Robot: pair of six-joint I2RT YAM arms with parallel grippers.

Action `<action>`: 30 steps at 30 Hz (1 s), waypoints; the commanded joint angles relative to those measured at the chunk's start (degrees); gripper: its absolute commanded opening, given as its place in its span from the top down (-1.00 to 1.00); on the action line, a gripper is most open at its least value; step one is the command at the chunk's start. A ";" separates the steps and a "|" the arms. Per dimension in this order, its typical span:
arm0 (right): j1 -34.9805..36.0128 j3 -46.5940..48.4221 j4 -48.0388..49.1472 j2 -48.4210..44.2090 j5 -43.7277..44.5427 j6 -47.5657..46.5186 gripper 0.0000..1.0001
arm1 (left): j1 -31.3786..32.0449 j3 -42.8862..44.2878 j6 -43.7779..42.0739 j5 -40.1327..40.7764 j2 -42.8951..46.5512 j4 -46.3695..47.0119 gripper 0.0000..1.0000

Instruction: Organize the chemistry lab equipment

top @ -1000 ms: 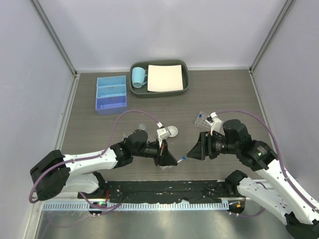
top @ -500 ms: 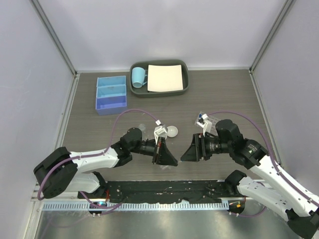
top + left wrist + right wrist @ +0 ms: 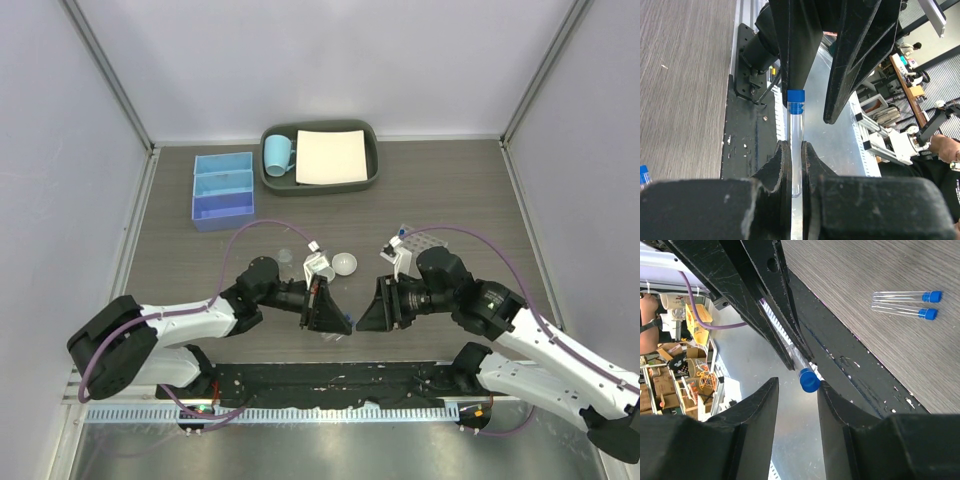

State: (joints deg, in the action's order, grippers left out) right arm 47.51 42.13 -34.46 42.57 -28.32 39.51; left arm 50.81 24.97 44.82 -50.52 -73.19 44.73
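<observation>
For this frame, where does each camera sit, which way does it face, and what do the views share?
Top external: above and behind the bases, looking down on the table; both arms show, the left gripper facing the right gripper.
Left wrist: on the left arm, looking along its own fingers, shut on a blue-capped tube, toward the right gripper.
Right wrist: on the right arm, looking along its open fingers at the tube's cap and the left gripper.
Shared: both wrist views show the same tube.
</observation>
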 commanded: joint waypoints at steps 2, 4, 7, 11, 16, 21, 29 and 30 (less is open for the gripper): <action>1.62 1.73 4.31 0.41 2.03 0.75 0.13 | -0.53 -0.45 0.88 -0.10 0.85 5.36 1.00; 1.62 2.43 4.14 0.59 2.30 0.48 0.08 | -0.71 -0.80 1.32 -0.19 1.46 5.98 1.00; 1.71 2.61 3.96 1.11 2.47 0.31 0.07 | -0.97 -1.24 1.50 -0.28 2.26 6.42 1.00; 1.80 2.61 4.13 1.12 2.83 0.31 0.14 | -1.06 -1.50 1.68 -0.37 2.79 6.42 1.00; 1.71 3.05 4.13 1.12 3.44 0.22 0.17 | -1.24 -2.03 2.03 -0.63 2.88 7.04 1.00; 1.71 3.31 4.31 1.29 3.71 -0.04 0.18 | -1.32 -2.03 2.29 -0.54 2.35 7.65 1.00; 1.71 4.01 4.84 1.64 3.62 -0.04 0.27 | -1.32 -2.03 2.64 -0.63 2.08 8.36 1.00; 1.71 4.01 4.75 1.73 3.79 0.04 0.28 | -1.32 -2.12 2.64 -0.72 2.08 8.36 1.00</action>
State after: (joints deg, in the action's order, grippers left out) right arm 48.90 43.55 -32.49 43.99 -25.15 39.62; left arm 49.82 23.03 47.44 -50.59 -71.61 49.54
